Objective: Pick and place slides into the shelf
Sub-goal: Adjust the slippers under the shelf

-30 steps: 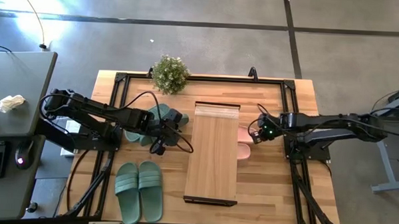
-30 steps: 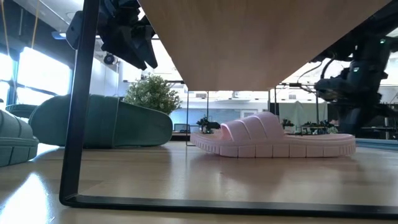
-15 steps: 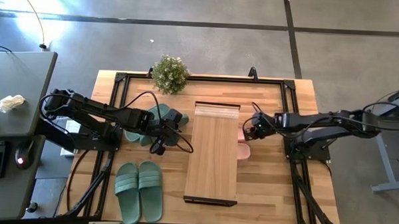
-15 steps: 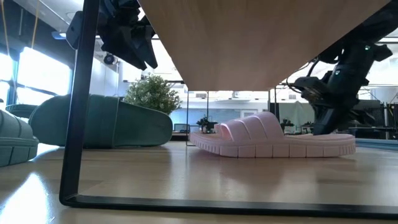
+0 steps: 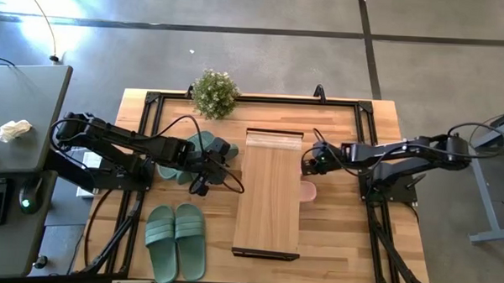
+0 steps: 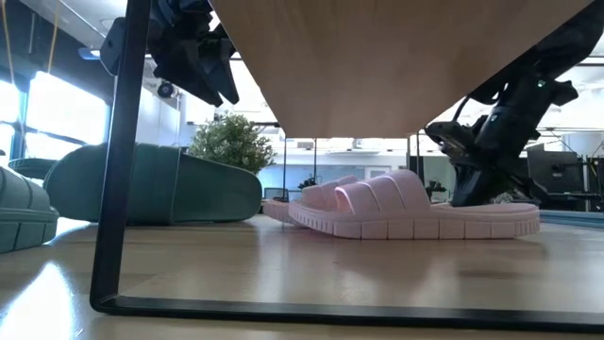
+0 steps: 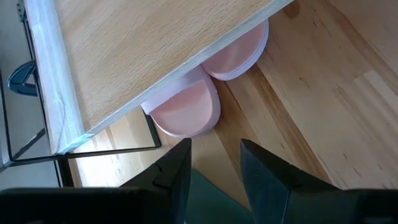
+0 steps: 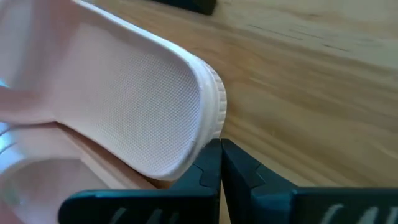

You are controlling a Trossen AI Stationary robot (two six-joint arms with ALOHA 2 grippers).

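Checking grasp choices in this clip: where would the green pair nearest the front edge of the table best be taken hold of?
Take each green sandal by its wide strap, coming straight down from above. Both lie flat, sole down, side by side in open table space, so the raised strap is probably the easiest part for a claw to close across. The left claw is nearer; it sits open over the other green pair.

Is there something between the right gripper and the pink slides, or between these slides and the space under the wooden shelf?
Nothing visible. The right gripper, fingers shut, is right at the heel of the light pink slides, which already lie partly under the low light-wood shelf.
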